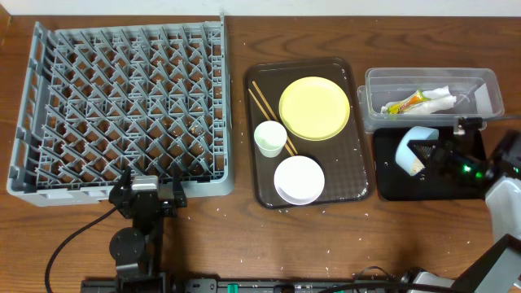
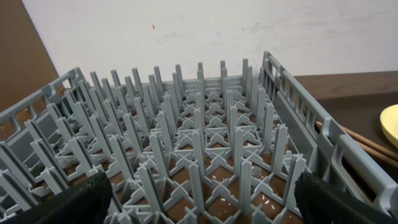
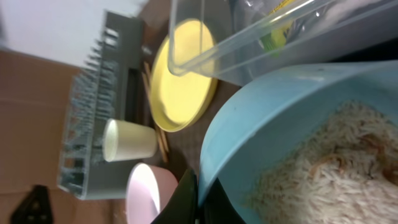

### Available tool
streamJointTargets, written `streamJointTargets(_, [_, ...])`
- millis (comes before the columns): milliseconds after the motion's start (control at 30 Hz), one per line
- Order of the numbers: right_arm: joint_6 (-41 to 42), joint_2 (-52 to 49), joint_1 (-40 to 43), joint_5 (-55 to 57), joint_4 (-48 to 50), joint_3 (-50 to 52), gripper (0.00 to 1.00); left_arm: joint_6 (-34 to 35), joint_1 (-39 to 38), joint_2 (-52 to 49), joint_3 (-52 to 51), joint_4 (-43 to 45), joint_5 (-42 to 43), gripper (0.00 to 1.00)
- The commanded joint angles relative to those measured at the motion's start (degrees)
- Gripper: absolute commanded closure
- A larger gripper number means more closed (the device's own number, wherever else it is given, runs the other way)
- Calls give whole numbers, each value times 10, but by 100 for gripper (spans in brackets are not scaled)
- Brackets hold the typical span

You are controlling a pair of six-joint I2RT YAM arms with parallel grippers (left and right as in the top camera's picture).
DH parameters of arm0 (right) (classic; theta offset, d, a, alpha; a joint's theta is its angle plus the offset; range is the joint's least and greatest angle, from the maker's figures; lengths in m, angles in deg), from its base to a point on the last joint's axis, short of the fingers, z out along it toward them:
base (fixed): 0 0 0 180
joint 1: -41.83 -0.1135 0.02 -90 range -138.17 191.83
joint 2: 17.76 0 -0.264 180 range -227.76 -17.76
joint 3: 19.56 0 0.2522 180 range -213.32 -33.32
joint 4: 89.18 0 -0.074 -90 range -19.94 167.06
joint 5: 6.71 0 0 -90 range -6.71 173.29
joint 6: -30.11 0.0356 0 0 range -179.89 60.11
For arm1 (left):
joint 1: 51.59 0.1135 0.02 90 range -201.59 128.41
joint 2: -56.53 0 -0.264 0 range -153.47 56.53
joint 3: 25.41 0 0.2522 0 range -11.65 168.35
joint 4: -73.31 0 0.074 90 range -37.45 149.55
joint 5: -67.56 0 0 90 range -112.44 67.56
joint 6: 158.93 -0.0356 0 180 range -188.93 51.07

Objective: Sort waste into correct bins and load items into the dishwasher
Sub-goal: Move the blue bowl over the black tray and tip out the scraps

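Tilted light blue bowl (image 1: 409,146) above the glossy black rectangular tray (image 1: 407,189).
The right gripper (image 1: 429,159) clenches the bowl's rim, whitish rice-like scraps (image 3: 323,168) inside; the left gripper (image 1: 149,187), jaws spread, sits beside the large grey plastic dish rack (image 1: 122,98).

I count on table (image 1: 244,244): one dish rack (image 1: 122,106), one brown tray (image 1: 346,167), one yellow plate (image 1: 314,107), one white cup (image 1: 270,137), two chopsticks (image 1: 264,104). Bowls, two by my count: one white bowl (image 1: 299,180), one blue bowl (image 1: 409,146). Bins, two: one clear tub (image 1: 488,88), one black tray (image 1: 391,183). Waste I make out: one wrapper (image 1: 404,103), one napkin (image 1: 440,95), one heap of rice (image 3: 336,168).
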Motion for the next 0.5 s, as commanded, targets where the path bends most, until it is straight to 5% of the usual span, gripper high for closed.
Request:
streamJointTargets(0, [-11,4,37,-128,31,32,99,-3,2,3,-10,-19,6,5])
streamJointTargets(467, [-9,3,131,-304,120,85,99,-3,2,3,-10,-19,6,5])
